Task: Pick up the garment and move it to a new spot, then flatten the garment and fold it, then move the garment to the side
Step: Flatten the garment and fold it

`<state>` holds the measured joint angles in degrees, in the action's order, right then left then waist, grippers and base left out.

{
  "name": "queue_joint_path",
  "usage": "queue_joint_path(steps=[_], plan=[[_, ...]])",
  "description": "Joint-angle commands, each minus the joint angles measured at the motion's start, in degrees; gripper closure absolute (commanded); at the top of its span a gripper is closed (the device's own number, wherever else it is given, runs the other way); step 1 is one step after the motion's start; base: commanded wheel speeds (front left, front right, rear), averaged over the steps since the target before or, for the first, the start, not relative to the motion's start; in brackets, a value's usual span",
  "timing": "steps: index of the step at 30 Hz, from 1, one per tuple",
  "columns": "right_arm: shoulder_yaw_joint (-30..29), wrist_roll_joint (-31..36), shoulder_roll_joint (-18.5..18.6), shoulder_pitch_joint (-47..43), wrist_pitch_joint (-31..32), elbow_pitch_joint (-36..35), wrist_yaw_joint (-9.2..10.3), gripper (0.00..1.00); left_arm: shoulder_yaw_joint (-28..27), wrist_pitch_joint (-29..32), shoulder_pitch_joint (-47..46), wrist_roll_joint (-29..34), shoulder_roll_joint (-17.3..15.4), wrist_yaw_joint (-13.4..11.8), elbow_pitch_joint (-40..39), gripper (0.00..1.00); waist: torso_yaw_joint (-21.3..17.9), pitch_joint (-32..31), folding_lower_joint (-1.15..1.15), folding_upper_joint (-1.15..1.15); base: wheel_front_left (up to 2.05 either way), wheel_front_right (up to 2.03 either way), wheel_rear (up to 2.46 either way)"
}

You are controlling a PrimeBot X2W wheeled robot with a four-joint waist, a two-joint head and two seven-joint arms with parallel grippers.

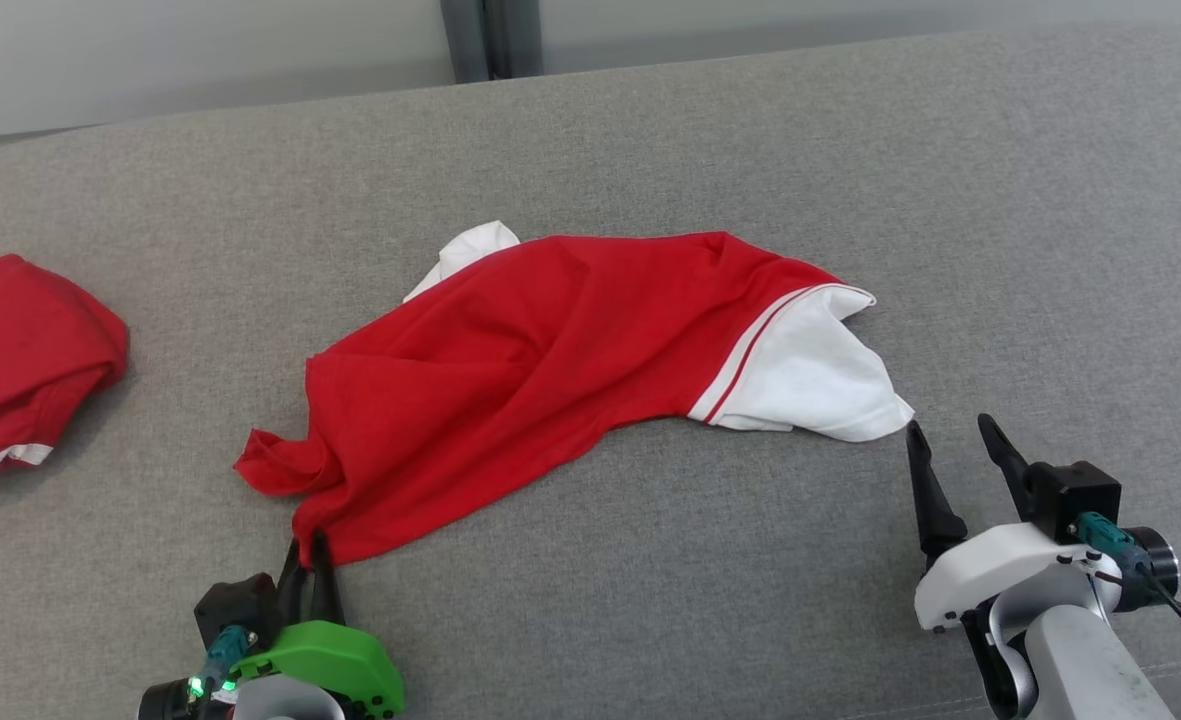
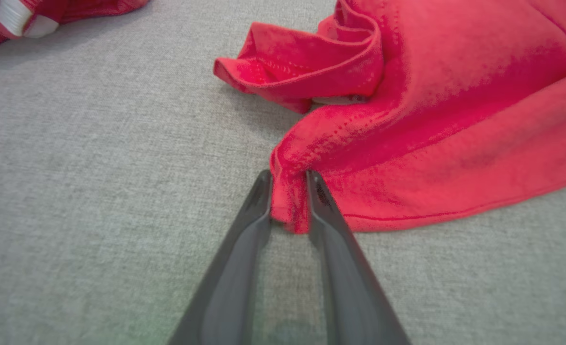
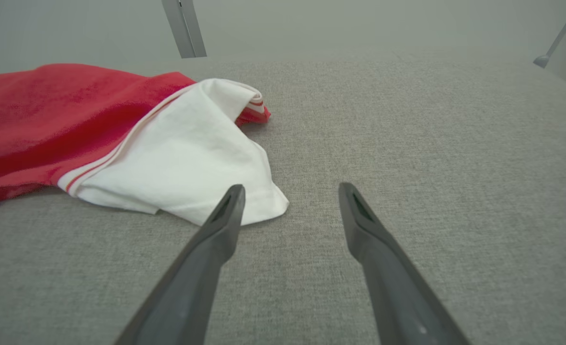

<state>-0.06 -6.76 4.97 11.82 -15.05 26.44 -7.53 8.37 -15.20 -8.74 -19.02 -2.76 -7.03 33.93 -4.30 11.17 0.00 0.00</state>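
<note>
While the left end effector is clenched on the near hem corner of the crumpled red cotton shirt with white sleeves, that shirt sprawls on the grey cloth-covered desk, its long axis running roughly from 8 to 2 o'clock in the head view. The right end effector stands released, fingers apart, with the white sleeve tip just beside it at 10 o'clock, so this nearer arm likely needs only a short shift there
</note>
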Motion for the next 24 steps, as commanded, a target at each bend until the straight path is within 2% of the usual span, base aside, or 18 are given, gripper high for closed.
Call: queue_joint_path(steps=[1, 7, 14, 16, 17, 20, 24], plan=[[-0.3, -0.4, 0.1, 0.9, -0.2, 0.7, 0.08, 0.00, 0.2, 0.1, -0.4, 0.0, -0.2, 0.3, 0.3, 1.00, 0.3, 0.8, 0.00, 0.00, 0.00, 0.00, 0.00], [-1.7, -2.3, -0.8, 3.2, -0.2, 4.5, 0.08, 0.00, 1.0, 0.2, -1.1, 1.0, -0.2, 1.0, -0.5, 1.00, 1.9, 2.7, 0.00, 0.00, 0.00, 0.00, 0.00], [-2.2, -1.7, -1.2, 6.4, -0.2, 7.9, 0.09, 0.01, 2.5, 0.2, -2.1, 2.1, -0.2, 2.3, -0.9, 1.00, 3.6, 4.9, 0.00, 0.00, 0.00, 0.00, 0.00], [-1.9, -1.5, -1.2, 7.5, -0.2, 10.0, 0.08, 0.49, 2.7, 0.3, -2.4, 2.3, -0.2, 2.5, -1.0, 1.00, 3.9, 5.3, 0.00, 0.00, 0.00, 0.00, 0.00], [-1.8, -2.3, -1.3, 8.0, 0.0, 11.1, 0.08, 1.00, 2.7, 0.3, -2.4, 2.4, -0.2, 2.5, -1.0, 1.00, 4.0, 5.4, 0.00, 0.00, 0.00, 0.00, 0.00], [-2.4, -3.8, -1.3, 8.6, 0.0, 11.5, 0.09, 1.00, 2.5, 0.3, -2.7, 2.2, -0.2, 2.8, -1.8, 1.00, 4.2, 5.7, 0.00, 0.00, 0.00, 0.00, 0.00], [-3.5, -5.5, -1.2, 7.7, -0.1, 8.5, 0.09, 1.00, 2.5, 0.2, -2.1, 1.4, -0.2, 3.6, -3.8, 1.00, 3.8, 4.8, 0.00, 0.00, 0.00, 0.00, 0.00]])
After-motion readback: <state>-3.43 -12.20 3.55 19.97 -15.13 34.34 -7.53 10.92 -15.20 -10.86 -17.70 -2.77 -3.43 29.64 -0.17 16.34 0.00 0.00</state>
